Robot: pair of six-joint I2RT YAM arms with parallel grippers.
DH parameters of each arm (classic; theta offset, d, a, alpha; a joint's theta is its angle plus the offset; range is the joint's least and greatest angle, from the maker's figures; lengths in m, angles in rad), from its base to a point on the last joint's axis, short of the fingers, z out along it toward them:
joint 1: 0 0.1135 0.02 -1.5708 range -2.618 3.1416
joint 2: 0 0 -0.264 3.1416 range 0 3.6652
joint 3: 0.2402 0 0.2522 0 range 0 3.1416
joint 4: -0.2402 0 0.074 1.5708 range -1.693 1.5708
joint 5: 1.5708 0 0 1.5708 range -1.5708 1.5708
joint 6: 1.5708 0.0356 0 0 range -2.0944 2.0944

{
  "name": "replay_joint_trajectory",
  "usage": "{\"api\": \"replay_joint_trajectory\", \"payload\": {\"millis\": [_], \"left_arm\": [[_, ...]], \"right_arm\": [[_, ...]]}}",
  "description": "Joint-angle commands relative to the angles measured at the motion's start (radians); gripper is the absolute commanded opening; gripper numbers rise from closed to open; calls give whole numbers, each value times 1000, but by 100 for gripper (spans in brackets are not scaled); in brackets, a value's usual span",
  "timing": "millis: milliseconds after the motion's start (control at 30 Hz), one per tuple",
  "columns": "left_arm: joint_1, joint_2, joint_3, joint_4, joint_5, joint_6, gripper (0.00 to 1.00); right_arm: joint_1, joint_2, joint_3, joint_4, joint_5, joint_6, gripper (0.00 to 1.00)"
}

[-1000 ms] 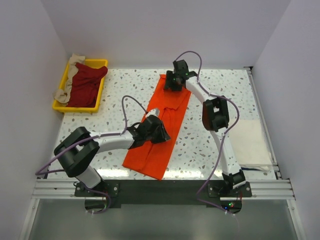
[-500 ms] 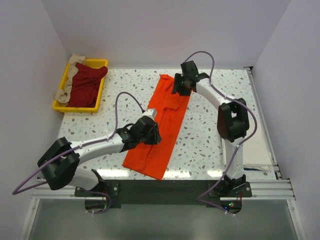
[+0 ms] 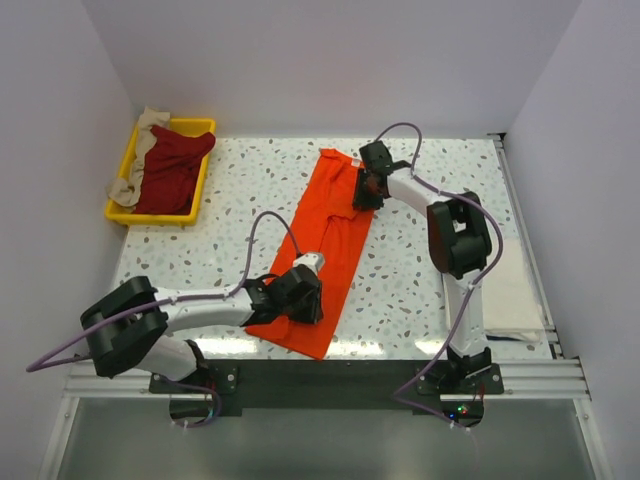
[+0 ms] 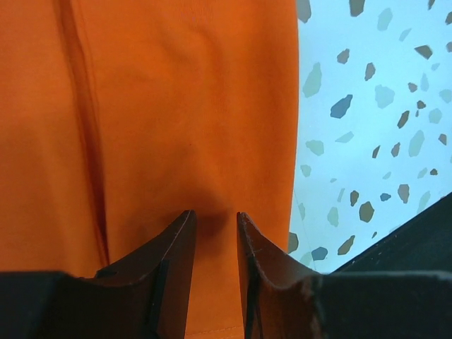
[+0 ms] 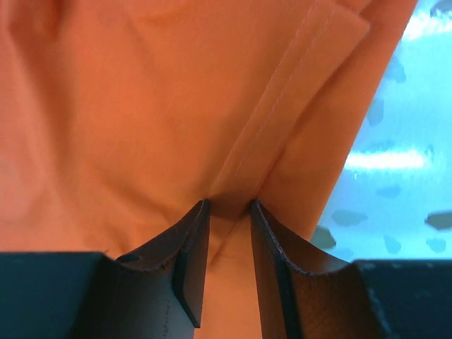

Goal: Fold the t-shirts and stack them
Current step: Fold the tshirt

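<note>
**Two hands on an orange shirt, one at each end**

An orange shirt (image 3: 325, 235) lies folded into a long strip down the middle of the speckled tabletop (image 3: 400, 285), running from about 12 o'clock to 6 o'clock with its near end swung slightly toward 7.

The right hand (image 3: 364, 190) is at the strip's far end, on its 1 o'clock corner. In the wrist view the right hand's fingers (image 5: 194, 247) stand narrow, with a stitched seam of the cloth drawn in between the tips.

The left hand (image 3: 303, 300) sits low on the near end, at about 7 o'clock. Its fingers (image 4: 176, 254) are a narrow gap apart and pressed to the smooth cloth near its edge. Whether they pinch the cloth cannot be told.

At 10 o'clock a yellow tray (image 3: 150, 219) holds a crumpled red shirt (image 3: 170, 170), with a beige shirt (image 3: 140, 140) spilling over its far and left rim. A folded white shirt (image 3: 505, 285) lies at the tabletop's 4 o'clock edge, well apart from the orange one.
</note>
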Motion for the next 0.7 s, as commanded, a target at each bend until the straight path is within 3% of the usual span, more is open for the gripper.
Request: {"api": "replay_joint_trajectory", "payload": {"millis": [0,233,400,667], "left_arm": [[-26,59,13,54,-11,-60,34],[-29,206,77,178,59,-147,34],[-29,321,218,195,99,-158,34],[-26,391,352,221,175,-175,34]], "right_arm": [[-21,65,93,2,43,-26,33],[-45,200,254,-38,54,-66,33],[-47,290,388,-38,57,-83,34],[-48,312,543,-99,56,-114,41]]}}
